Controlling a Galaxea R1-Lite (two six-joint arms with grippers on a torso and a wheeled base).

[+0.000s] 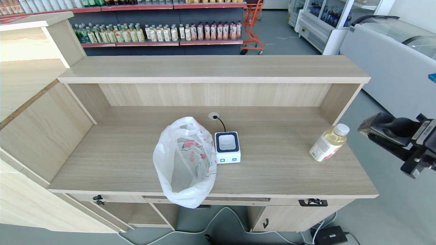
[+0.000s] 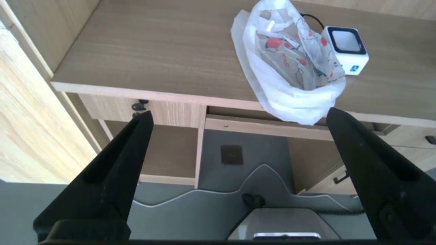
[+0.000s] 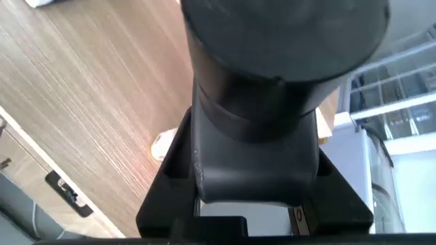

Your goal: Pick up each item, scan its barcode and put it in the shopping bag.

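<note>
A clear bottle of yellow drink with a white cap stands near the counter's right end. A white plastic shopping bag lies open at mid-counter, its near side hanging over the front edge. Right of the bag, and touching it, sits a white barcode scanner. My right gripper hangs off the counter's right end, beside the bottle and apart from it. My left gripper is open and empty, high in front of the counter, with the bag and scanner beyond it.
The wooden counter has a raised back shelf and side walls. A cable runs from the scanner to a hole in the top. Drawers with black handles sit under the front edge. Freezers stand to the right.
</note>
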